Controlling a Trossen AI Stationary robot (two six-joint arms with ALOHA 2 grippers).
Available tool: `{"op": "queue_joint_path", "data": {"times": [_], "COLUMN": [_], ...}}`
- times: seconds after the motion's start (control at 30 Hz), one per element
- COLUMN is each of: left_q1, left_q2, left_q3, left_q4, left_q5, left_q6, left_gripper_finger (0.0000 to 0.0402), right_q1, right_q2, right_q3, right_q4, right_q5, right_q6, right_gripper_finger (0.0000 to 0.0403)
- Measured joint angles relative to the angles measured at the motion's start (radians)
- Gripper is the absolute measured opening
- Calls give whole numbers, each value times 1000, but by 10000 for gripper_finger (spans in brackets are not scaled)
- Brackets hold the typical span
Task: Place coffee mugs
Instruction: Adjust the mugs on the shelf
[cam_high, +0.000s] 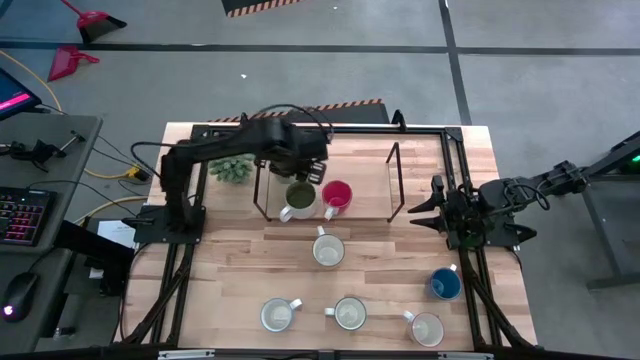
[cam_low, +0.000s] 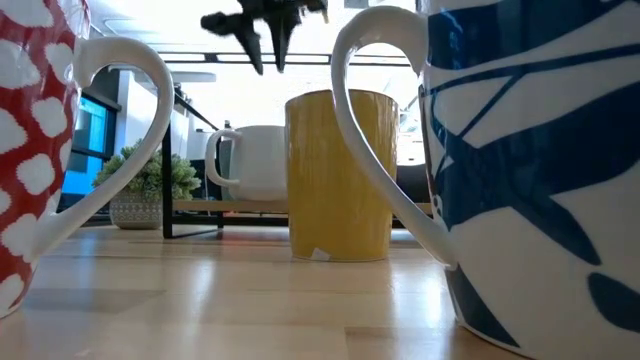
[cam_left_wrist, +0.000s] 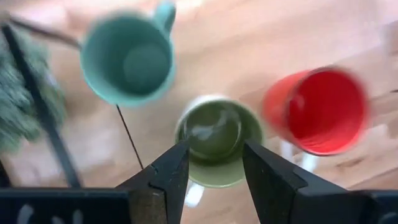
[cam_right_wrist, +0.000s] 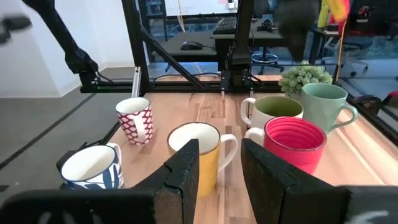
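Observation:
An olive-green mug (cam_high: 299, 197) and a red mug (cam_high: 337, 195) stand upright side by side on the table's far half. A teal-green mug (cam_left_wrist: 127, 59) stands beside them; my left arm hides it in the high view. My left gripper (cam_left_wrist: 216, 152) hangs open above the olive-green mug (cam_left_wrist: 217, 140), pointing steeply down and clear of the rim. It also shows high above the table in the low view (cam_low: 268, 55). My right gripper (cam_high: 438, 210) waits open at the table's right edge with nothing between its fingers (cam_right_wrist: 186, 165).
A low wooden shelf with a black frame (cam_high: 395, 185) stands under the far mugs, with a spiky potted plant (cam_high: 232, 168) to its left. On the near half stand a yellow mug (cam_high: 328, 250), a blue mug (cam_high: 446, 284) and three more mugs (cam_high: 349, 313), one patterned red and white, one blue and white.

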Motion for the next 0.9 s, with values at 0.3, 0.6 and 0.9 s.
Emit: {"op": "queue_joint_path", "data": {"times": [0.3,0.6,0.9], "left_q1": [-161,-355,-465], "left_q2": [-206,-375,-702], "left_q3": [26,24,-260], "left_q4": [-2,-2,0], "left_q5": [-140,-130,-76], "left_q6": [272,709,737], "left_gripper_finger": [122,122,121], "right_q1": [0,0,0], "right_q2": [0,3,40], "right_q3": [0,0,0], "right_q4": [23,176,384], "right_q5": [58,413,501], "right_q6": [-104,7,-79], "right_gripper_finger": [103,103,103]}}
